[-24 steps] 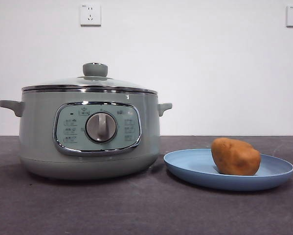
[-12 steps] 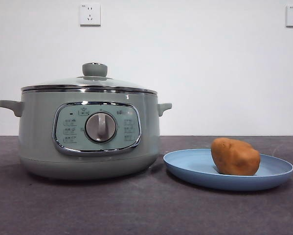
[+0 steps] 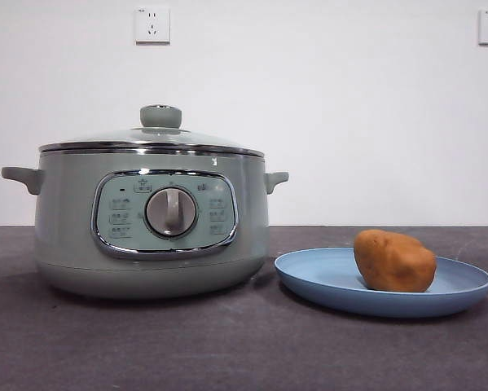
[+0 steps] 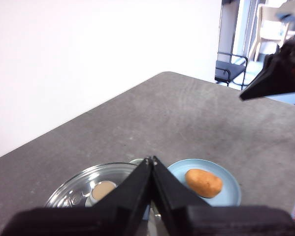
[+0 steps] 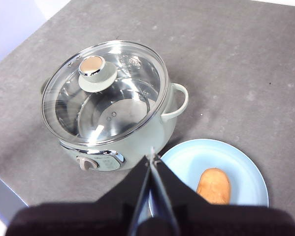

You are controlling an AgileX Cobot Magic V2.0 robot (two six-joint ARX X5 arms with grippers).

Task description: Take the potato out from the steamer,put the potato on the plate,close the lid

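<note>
Steamer: large round sage-green electric pot (image 3: pixel 151 224) with two side handles and a chrome-rimmed panel with a silver dial, left half of the front view, standing on the dark grey table (image 3: pixel 227 350).
Lid: domed glass lid (image 5: pixel 105 91) with steel rim and pale-green knob, seated flat on the steamer's rim, closed; in the right wrist view it fills the upper left of the frame.
Potato: lumpy oval orange-brown potato (image 3: pixel 394 261), lying on the plate, right of the plate's centre in the front view, lower right of the frame.
Plate: wide shallow light-blue plate (image 3: pixel 325 281), on the table just beside the steamer's right side, not touching it.
Left gripper (image 4: pixel 150 160): black jaws pressed together, holding nothing, high above steamer and plate.
Right gripper (image 5: pixel 152 157): jaws closed tip to tip, empty, high above the gap between steamer and plate.
Wall: white, two sockets (image 3: pixel 152 24) along the top of the front view.
</note>
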